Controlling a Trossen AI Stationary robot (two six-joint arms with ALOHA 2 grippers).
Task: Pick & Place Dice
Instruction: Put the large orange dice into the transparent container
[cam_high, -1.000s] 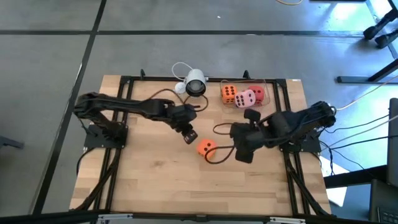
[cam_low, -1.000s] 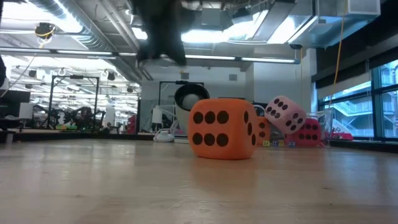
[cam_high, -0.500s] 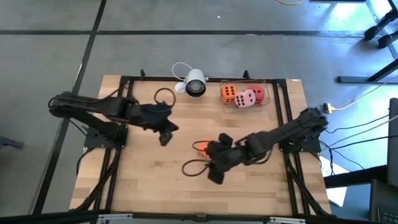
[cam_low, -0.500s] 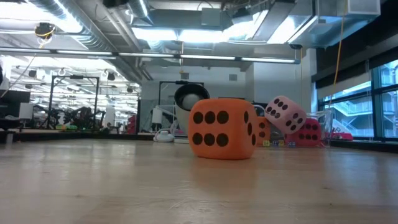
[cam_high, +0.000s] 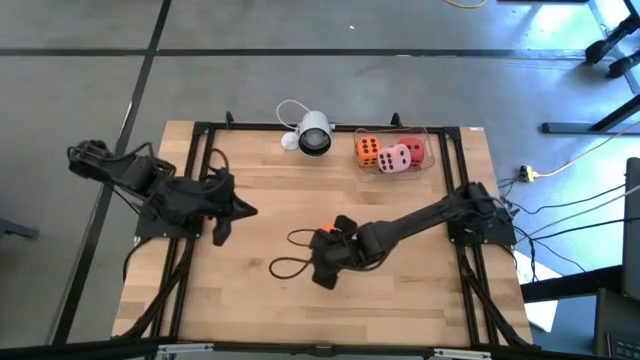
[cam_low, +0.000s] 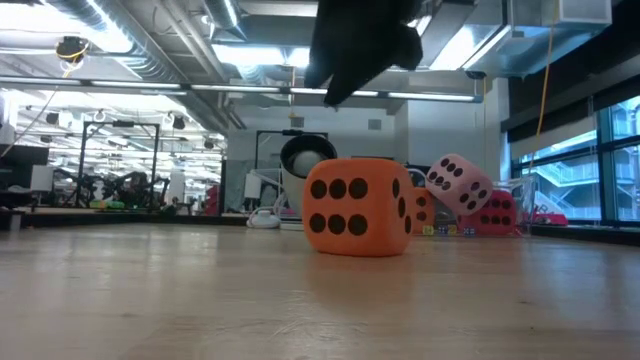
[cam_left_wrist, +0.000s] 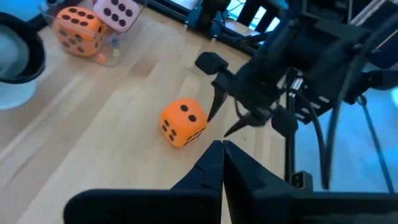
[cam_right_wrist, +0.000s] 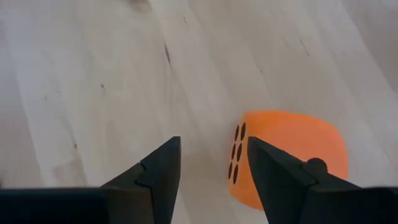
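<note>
Here, one orange die (cam_high: 322, 236) sits alone near mid-tabletop (cam_high: 260, 300), free of any grip. Right gripper (cam_right_wrist: 211, 163) hangs above and just beside it, fingers (cam_right_wrist: 158, 167) spread apart, nothing between them. Left gripper (cam_left_wrist: 222, 151) at the tabletop's left side, well apart from that die, fingers pressed together, empty. Far right corner: another orange die (cam_high: 368, 150), pink die (cam_high: 394, 159) and red die (cam_high: 413, 149) bunched in a clear container (cam_high: 432, 160), beside a white round camera (cam_high: 313, 133).
</note>
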